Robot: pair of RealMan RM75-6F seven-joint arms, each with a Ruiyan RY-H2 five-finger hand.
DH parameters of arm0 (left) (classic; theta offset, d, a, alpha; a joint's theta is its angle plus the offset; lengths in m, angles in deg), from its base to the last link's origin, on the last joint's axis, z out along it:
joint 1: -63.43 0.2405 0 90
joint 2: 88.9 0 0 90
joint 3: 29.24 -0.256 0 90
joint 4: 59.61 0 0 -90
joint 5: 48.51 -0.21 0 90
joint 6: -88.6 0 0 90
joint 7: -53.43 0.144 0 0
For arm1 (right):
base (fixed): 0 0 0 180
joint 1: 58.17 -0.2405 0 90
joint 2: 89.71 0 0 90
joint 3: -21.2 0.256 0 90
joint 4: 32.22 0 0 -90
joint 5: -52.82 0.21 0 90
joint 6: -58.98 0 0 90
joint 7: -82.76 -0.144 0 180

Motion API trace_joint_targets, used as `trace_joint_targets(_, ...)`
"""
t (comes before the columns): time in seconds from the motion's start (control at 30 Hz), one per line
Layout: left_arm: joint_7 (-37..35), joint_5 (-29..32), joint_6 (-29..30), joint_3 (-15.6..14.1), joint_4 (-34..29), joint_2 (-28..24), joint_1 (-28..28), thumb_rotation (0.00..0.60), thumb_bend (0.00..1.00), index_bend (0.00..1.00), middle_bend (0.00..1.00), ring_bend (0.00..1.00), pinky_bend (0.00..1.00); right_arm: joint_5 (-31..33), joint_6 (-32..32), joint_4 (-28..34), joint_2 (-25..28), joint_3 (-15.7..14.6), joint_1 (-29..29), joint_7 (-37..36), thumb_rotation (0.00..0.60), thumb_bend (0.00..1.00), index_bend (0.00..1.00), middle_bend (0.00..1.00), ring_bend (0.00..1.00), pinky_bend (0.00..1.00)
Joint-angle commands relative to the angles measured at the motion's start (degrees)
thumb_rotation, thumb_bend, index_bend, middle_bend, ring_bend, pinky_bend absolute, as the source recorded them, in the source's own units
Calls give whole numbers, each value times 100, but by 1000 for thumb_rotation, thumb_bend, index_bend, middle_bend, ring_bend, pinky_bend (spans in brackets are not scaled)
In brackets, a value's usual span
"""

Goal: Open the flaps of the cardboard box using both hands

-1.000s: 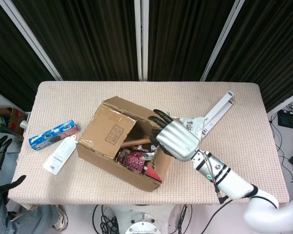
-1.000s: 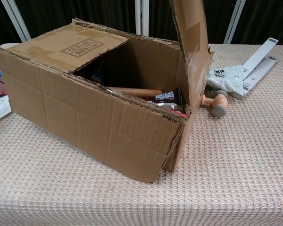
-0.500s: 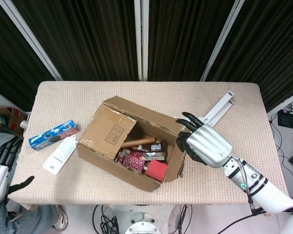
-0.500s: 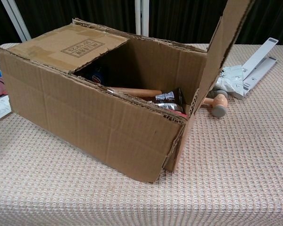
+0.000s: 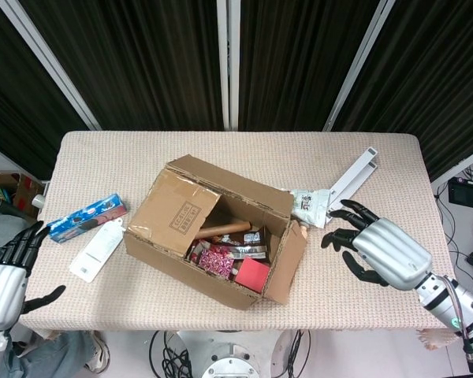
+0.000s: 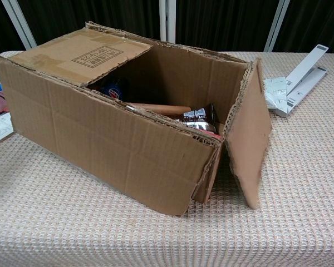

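Beige woven cloth covers the table (image 5: 394, 165), and you have the cardboard box (image 5: 221, 236) sitting near its middle, turned at an angle to the table edges. Taking the box as your reference: its right flap (image 6: 250, 133) is folded fully outward and hangs down against the right end wall, while its left flap (image 5: 175, 210) lies flat over the left half of the opening. The uncovered half shows a wooden handle (image 5: 221, 229), dark snack packets (image 5: 240, 250) and a red packet (image 5: 254, 272) inside.

Your right hand (image 5: 378, 250) is to the right of the box, clear of the hanging flap, fingers spread and gently curled, holding nothing. Your left hand (image 5: 6, 276) is well to the left of the box, past the table's left edge, fingers apart and holding nothing.

Beyond the box's right end lies a white folding stand (image 5: 351, 178), with a crumpled white packet (image 5: 308, 206) between it and the box. Left of the box, a blue snack packet (image 5: 85, 218) lies on the cloth, and a white packet (image 5: 96, 250) lies just beside it, nearer the front edge.
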Motion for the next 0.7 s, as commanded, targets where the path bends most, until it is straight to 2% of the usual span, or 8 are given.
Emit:
trace_joint_targets(0.03,268,-65,-205,118,-270,-17,-205,600,0,23,23,93,222,34,-1094,-446,-476,50,492,19,600,425,85,160,11,0)
trace_joint_targets(0.1,499,-139,-440,223,-542,-12,-422,600,0,23,23,93,222,282,-1690,-653,-804,163,746,490,600,337,6,39,0,0)
trace_joint_targets(0.13,606,-158,-574,276,-679,2,-537,600,0,23,23,93,222,429,-1942,-725,-953,231,852,802,600,323,0,9,0,0)
trace_joint_targets(0.23,1065,-81,-1134,492,-1233,149,-979,600,0,23,23,93,220,838,-2620,-874,-1425,434,1129,1674,600,320,0,0,0,0)
trace_joint_targets(0.37,2012,424,-1962,938,-1827,608,-1702,600,0,23,23,93,214,1067,-2951,-988,-1699,526,1324,1724,600,320,0,0,0,0)
trace_joint_targets(0.47,2709,1192,-2465,1401,-2048,1146,-2345,600,0,24,23,93,211,1183,-2962,-1125,-1739,529,1420,1633,600,320,0,0,0,0)
trace_joint_targets(0.6,3621,2514,-2933,2034,-2072,1806,-3349,600,0,24,26,93,210,1283,-2918,-1305,-1781,528,1512,1453,600,319,0,0,0,0)
trace_joint_targets(0.7,4286,3530,-2907,2232,-1805,2384,-4003,600,0,24,31,85,209,1303,-2955,-1422,-1801,561,1567,1256,600,320,0,0,0,0)
